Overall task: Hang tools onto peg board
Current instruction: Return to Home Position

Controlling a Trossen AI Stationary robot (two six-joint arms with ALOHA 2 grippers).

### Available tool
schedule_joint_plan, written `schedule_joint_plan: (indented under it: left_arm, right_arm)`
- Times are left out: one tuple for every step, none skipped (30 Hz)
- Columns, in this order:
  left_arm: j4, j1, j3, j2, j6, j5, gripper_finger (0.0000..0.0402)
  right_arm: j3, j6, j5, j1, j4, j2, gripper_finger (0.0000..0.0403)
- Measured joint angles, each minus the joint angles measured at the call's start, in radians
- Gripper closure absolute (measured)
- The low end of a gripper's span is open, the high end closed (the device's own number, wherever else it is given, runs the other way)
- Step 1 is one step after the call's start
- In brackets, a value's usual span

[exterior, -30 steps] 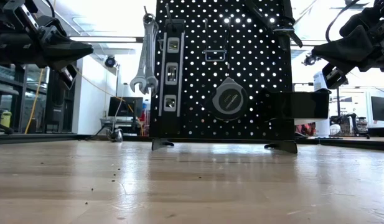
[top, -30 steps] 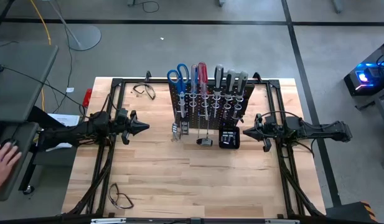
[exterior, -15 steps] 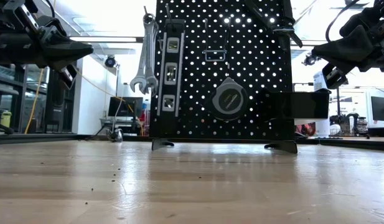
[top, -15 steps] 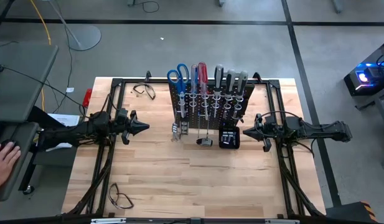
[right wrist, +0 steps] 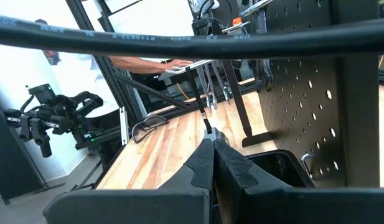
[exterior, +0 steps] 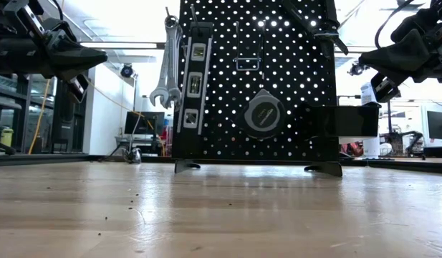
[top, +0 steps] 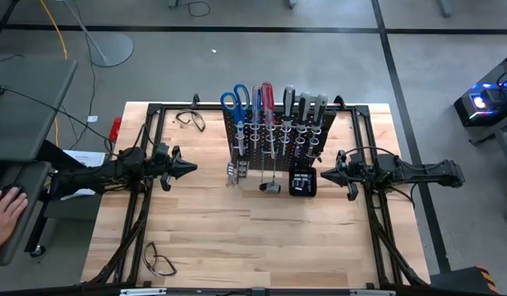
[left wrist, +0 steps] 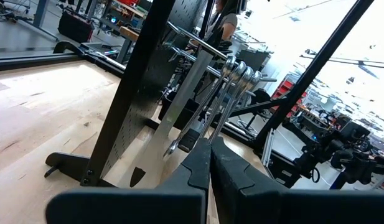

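Pale wood planks form the table (top: pixel 237 238), and a black perforated peg board (exterior: pixel 292 86) stands upright at its far middle. Far to the left of the board, off the table, a person's hand (top: pixel 2 210) lies on a dark grey surface. The left gripper (top: pixel 190 168) hovers well to the left of the board and points at it. Its dark tapered fingers are pressed together on nothing, exactly as they were a second ago. Along the board's top edge, from left to right, stand blue-handled scissors (top: pixel 233 100), a blue screwdriver (top: pixel 255 94), a red screwdriver (top: pixel 267 92) and grey-handled drivers (top: pixel 304 102), their thin shafts slipped through silver rings. On the board's front face, shiny silver wrenches (exterior: pixel 167 64) dangle at its left edge. Beside them a long black bar (exterior: pixel 193 79) with three small windows now hangs tilted, its lower end swung leftward, where it hung straight a second ago. That small sway is the only change, so the hanging looks finished and the arms seem parked. A round dark disc (exterior: pixel 263 115) sits at the board's centre, with a small black box (exterior: pixel 339 122) at its lower right. The right gripper (top: pixel 323 174) waits to the right of the board, its fingers likewise closed and empty.
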Motion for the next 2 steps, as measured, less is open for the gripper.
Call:
schedule_joint_plan:
  left_arm:
    - [0.000, 0.000, 0.000, 0.000, 0.000, 0.000, 0.0401]
    - [0.000, 0.000, 0.000, 0.000, 0.000, 0.000, 0.0401]
  right_arm:
    - [0.000, 0.000, 0.000, 0.000, 0.000, 0.000, 0.0402]
    - [0.000, 0.000, 0.000, 0.000, 0.000, 0.000, 0.0402]
